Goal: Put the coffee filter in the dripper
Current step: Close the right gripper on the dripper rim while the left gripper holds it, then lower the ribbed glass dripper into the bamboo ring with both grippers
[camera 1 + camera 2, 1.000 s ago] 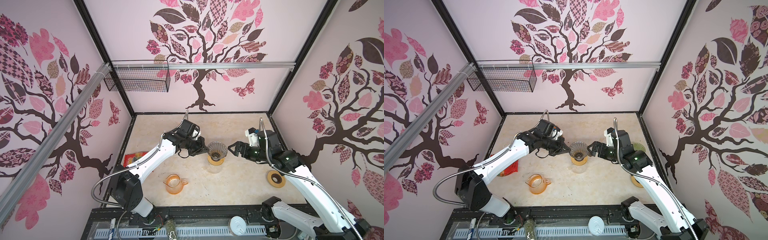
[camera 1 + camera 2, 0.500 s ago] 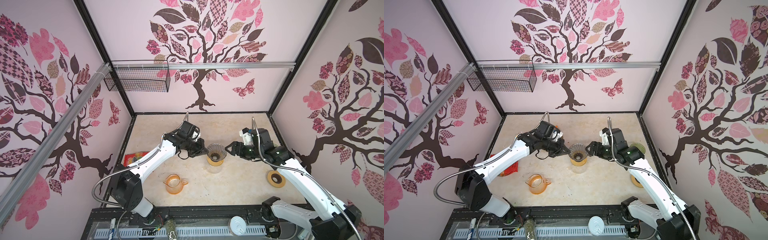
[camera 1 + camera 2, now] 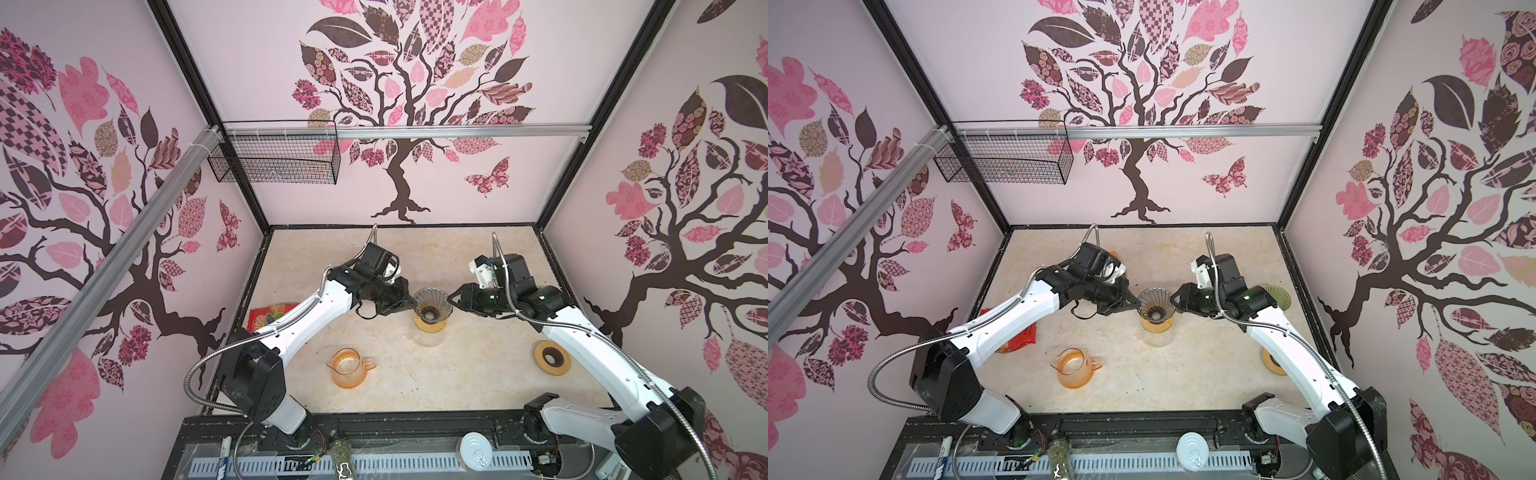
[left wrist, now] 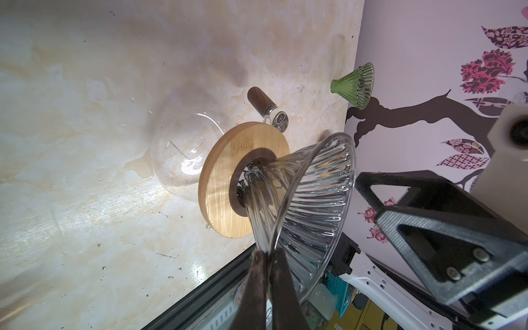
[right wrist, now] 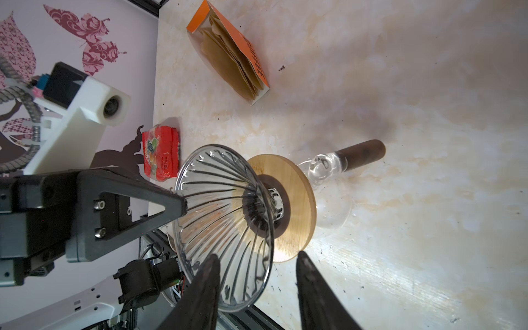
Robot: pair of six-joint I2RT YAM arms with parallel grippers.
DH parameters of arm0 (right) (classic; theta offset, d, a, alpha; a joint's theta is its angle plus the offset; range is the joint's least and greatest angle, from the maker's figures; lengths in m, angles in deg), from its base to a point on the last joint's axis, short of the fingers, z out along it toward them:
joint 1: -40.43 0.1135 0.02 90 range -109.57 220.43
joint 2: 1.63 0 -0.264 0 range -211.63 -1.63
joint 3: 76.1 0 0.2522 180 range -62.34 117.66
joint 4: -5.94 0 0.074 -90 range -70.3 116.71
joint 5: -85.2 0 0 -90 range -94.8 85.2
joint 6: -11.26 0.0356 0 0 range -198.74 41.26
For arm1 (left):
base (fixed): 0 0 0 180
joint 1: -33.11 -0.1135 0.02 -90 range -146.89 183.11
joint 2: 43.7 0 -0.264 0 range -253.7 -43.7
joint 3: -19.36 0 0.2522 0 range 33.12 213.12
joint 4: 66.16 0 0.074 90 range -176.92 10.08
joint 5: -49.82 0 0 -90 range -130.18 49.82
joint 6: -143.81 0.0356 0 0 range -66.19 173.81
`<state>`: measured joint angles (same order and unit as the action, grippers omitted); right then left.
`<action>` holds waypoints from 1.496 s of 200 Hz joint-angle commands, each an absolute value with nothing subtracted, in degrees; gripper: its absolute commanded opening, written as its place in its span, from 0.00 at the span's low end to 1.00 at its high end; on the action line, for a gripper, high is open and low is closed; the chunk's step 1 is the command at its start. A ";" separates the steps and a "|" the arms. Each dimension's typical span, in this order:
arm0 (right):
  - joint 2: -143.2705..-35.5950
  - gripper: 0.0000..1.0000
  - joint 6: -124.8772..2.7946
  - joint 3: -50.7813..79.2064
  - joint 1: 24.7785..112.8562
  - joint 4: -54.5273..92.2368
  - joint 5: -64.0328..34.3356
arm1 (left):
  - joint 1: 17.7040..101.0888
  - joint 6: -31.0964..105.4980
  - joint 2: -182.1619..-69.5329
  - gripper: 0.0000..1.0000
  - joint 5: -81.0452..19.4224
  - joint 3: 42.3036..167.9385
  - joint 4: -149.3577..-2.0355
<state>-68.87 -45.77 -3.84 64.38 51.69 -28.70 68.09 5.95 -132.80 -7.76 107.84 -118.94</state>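
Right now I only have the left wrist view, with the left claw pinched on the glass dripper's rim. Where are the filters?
Observer: The right wrist view shows paper filters in an open orange box lying on the table, apart from the dripper.
Operator: And the other arm?
Observer: The right claw is open, one finger either side of the rim.
Operator: Anything else?
Observer: In both top views, an orange jug stands upright on the table.

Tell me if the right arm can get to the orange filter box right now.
Probably not directly: the right gripper straddles the rim of the glass dripper, and the filter box lies beyond it, where the left gripper, shut on the rim, crowds the way.
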 commanded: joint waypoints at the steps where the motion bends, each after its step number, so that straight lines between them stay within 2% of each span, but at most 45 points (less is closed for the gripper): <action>1: -70.17 0.41 -46.52 -3.00 64.65 50.42 -29.67 | 68.37 7.14 -132.52 0.00 -7.56 106.27 -117.01; 93: -72.28 0.24 -46.40 -4.24 64.82 48.99 -30.78 | 68.35 7.20 -132.52 0.00 -7.57 105.71 -116.41; 176: -72.88 0.16 -46.26 -5.06 64.95 48.38 -31.42 | 68.37 7.31 -132.38 0.00 -7.50 105.38 -116.32; 218: -72.74 0.08 -46.35 -5.38 64.93 48.27 -31.69 | 68.35 7.73 -132.47 0.00 -7.55 105.52 -116.60; 258: -72.72 0.01 -46.60 -5.93 64.96 48.41 -31.51 | 68.35 8.77 -131.45 0.08 -8.71 106.39 -117.84; 299: -72.91 0.01 -46.66 -5.65 64.96 48.54 -31.78 | 68.35 9.46 -131.33 0.15 -9.19 107.73 -119.23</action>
